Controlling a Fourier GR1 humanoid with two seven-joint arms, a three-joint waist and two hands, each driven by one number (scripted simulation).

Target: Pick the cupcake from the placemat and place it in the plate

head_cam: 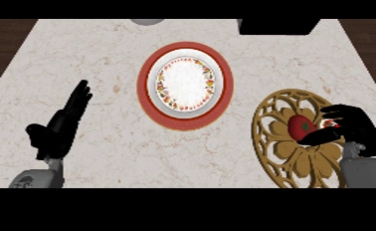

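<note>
1. Right hand (351, 125) sits at the right edge of the view, over the gold openwork placemat (283, 158), its fingers and thumb curled round the red cupcake (300, 126). The thumb comes in low and the fingers from above, which looks like a side pinch meant to keep the cake upright.
2. Whether the cupcake is already off the placemat or only gripped where it stands cannot be told from this steep downward view; it shows over the mat's upper middle.
3. Left hand (64, 120) rests open at the left, fingers straight and pointing up the surface (95, 46), well apart from everything. It seems parked there so as not to cross the other arm's path.
4. White plate (186, 83) with a flowered rim lies on a round red mat (220, 106) near the middle of the surface, just left of the gold placemat, and nothing lies in it.
5. Judging by this, the grasp is made and the carry is not yet done: the next move would be a lift and a short travel left and away to the plate's middle.
</note>
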